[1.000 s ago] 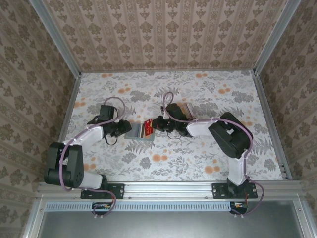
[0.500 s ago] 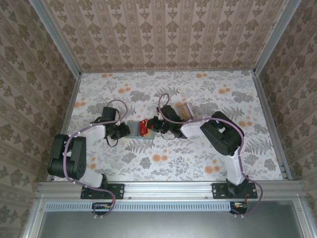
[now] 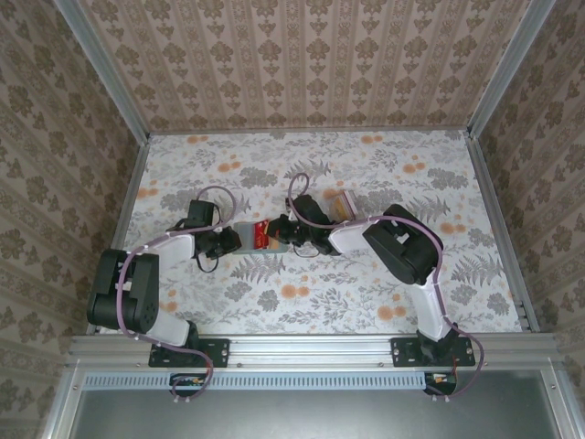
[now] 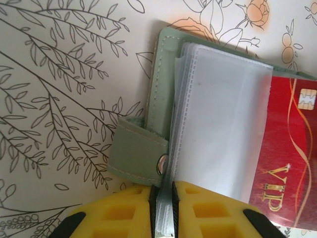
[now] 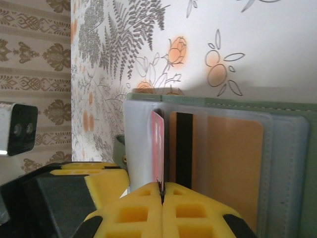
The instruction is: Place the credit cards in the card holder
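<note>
Credit cards sit at two stages. The orange-yellow card lies flat inside a clear pocket. The red card, printed VIP, is pinched along one edge by the right tool, whose yellow pads are pressed together on it. Its free edge lies at the stack of clear sleeves; whether it has entered a pocket cannot be told.

The sleeves belong to the sage-green card holder, which lies open on the tabletop, left of centre and between the two arms. The left tool pinches the sleeve stack at one edge, pads nearly together, just beside the snap strap.

Several things could go wrong from here:
- The card may slip between two pages rather than into a pocket, since the mouths are thin, clear and stacked tightly.
- A push against a closed mouth could buckle the soft plastic or shove the holder leftward, because the left tool grips only the sleeves.
- The card could pivot in its narrow edge grip.
- The two tools are near each other across the holder, so any long push risks contact.

A small tray sits just beyond the right arm's wrist on the far side, out of the card's path. Its contents are too small to make out.
</note>
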`<state>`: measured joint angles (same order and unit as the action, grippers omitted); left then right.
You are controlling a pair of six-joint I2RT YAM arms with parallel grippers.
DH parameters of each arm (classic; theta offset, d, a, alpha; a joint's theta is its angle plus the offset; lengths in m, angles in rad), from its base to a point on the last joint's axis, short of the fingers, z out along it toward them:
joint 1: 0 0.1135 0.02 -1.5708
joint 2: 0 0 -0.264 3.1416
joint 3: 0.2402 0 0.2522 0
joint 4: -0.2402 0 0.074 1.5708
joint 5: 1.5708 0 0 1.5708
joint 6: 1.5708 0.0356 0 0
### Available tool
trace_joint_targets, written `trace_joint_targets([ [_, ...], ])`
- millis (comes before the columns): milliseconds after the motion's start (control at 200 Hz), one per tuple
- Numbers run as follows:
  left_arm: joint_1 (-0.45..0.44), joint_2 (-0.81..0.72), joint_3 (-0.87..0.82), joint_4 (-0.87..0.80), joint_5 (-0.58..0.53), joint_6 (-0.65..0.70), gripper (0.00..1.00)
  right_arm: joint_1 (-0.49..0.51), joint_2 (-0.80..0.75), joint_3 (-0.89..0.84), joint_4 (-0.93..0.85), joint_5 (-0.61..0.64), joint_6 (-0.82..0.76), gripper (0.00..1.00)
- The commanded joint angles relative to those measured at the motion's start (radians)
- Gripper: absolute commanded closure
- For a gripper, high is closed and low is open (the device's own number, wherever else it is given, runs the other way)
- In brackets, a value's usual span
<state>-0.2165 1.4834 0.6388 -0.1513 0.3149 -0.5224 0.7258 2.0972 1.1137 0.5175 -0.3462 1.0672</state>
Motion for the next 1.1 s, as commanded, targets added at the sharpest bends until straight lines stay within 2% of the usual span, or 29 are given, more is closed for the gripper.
trace_joint_targets([
  [0,-0.018,0.006,-0.036,-0.040,0.010,-0.010,0.82,0.009,0.016,0.015,0.009,0.027,0.015,1.00],
  [430,-0.023,0.000,-0.032,-0.041,0.016,-0.012,0.84,0.020,0.076,0.092,-0.039,0.030,-0.013,1.00],
  [815,-0.019,0.015,0.014,-0.070,-0.001,0.013,0.84,0.036,0.130,0.200,-0.168,-0.042,-0.088,1.00],
  [1095,0.013,0.019,0.036,-0.100,-0.024,0.031,0.85,0.035,0.096,0.178,-0.209,-0.087,-0.128,1.00],
])
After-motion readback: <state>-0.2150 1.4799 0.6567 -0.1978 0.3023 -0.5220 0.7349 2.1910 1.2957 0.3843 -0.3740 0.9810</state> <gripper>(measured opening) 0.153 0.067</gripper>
